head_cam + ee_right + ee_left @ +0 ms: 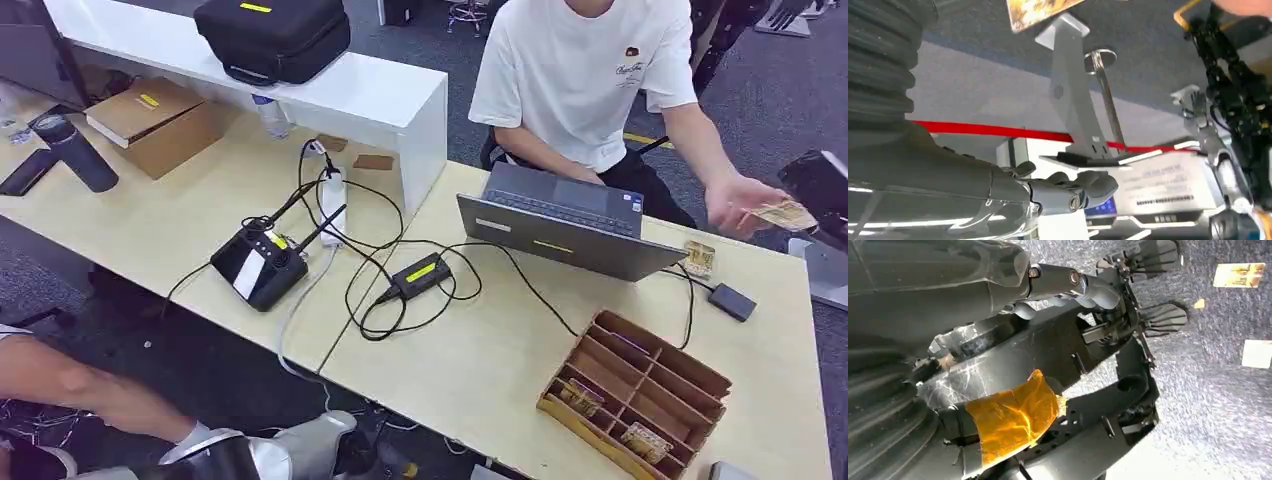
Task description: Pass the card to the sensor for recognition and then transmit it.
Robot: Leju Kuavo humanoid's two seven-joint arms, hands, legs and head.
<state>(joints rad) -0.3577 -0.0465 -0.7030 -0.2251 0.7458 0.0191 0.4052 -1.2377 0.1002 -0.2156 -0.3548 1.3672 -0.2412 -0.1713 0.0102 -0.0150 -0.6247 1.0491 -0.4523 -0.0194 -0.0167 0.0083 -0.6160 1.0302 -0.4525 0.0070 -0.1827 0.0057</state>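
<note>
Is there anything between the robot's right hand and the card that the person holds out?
Nothing visible does. The person's hand holds the card in open air, close beside the right hand. Only the person's own fingers are on it.

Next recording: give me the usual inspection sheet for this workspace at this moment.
Surface: pale wooden table, a white shelf along its back.
Job's things: a person's hand holds a card beside the robot's right hand; cards sit in the wooden tray; a small black sensor lies beside the laptop.
Clutter: cardboard box, black case, dark flask, water bottle.
Hands: the right one is empty; the left one is empty too.
Cables: black loops across mid-table.
Surroundings: grey carpet; cards on the floor.
</note>
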